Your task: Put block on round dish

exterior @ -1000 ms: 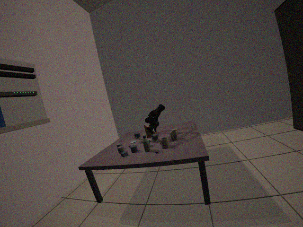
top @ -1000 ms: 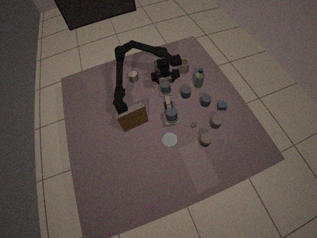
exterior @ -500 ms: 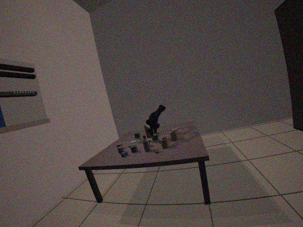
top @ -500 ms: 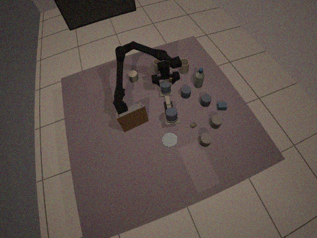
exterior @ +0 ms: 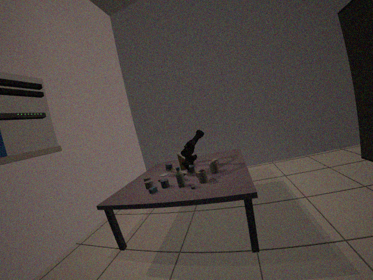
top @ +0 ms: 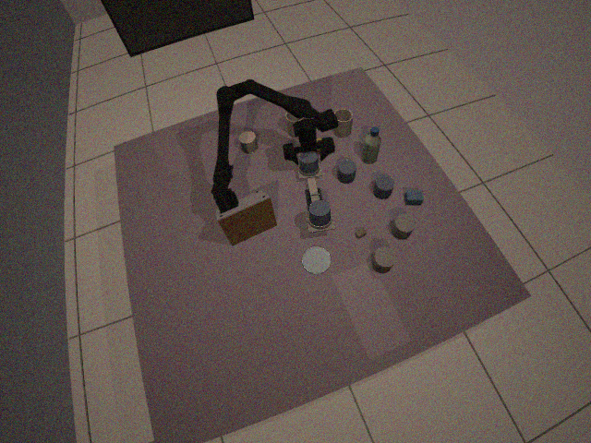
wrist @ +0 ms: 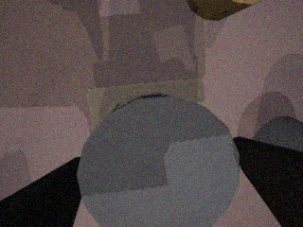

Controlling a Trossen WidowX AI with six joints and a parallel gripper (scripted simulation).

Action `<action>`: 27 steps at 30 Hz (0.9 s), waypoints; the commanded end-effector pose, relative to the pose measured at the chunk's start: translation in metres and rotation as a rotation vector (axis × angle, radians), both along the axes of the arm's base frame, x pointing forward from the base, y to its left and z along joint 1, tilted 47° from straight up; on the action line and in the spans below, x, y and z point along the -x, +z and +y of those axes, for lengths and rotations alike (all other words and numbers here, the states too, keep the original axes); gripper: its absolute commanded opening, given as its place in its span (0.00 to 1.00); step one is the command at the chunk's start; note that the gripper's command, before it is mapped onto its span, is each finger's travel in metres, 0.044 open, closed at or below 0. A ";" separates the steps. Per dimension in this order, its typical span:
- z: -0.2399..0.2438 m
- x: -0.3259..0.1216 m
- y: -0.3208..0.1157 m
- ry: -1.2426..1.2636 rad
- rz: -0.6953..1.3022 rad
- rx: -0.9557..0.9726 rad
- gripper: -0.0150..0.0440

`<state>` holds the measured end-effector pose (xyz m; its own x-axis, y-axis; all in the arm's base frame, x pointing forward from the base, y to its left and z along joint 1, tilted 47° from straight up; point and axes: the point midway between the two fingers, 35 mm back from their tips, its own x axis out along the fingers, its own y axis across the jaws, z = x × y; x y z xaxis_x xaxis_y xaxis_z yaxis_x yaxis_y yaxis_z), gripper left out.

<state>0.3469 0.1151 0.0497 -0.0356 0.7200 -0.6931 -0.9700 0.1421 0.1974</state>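
Observation:
Two identical blue-grey cups stand on the end plates of the balance [top: 313,186]. The far cup [top: 308,164] [exterior: 191,168] [wrist: 158,165] is upright at the end away from the dish; the near cup [top: 319,213] [exterior: 168,167] is upright at the other end. My gripper [top: 308,153] [wrist: 161,154] is open and empty, pointing down over the far cup, with one finger on each side of it; whether they touch it cannot be told. The round dish [top: 316,260] [exterior: 163,174] is pale and bare. The block is not visible under either cup. Which end hangs lower is unclear.
A blue-grey cup [top: 345,171] [wrist: 284,130] stands close to one finger. Beyond are another [top: 383,186], a bottle [top: 370,148] [exterior: 180,179], a blue box [top: 414,197], and beige cans [top: 402,225] [top: 382,259]. An orange panel [top: 247,221] stands by the arm's base.

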 end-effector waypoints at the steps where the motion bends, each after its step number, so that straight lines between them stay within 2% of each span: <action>1: 0.006 0.003 -0.007 -0.001 0.015 -0.005 1.00; 7: 0.011 0.004 -0.012 0.000 0.014 -0.006 1.00; 10: 0.011 0.004 -0.012 0.000 0.014 -0.006 0.87; 18: 0.011 0.004 -0.012 0.000 0.014 -0.006 0.78; 27: 0.006 0.002 -0.008 -0.001 0.014 -0.004 0.38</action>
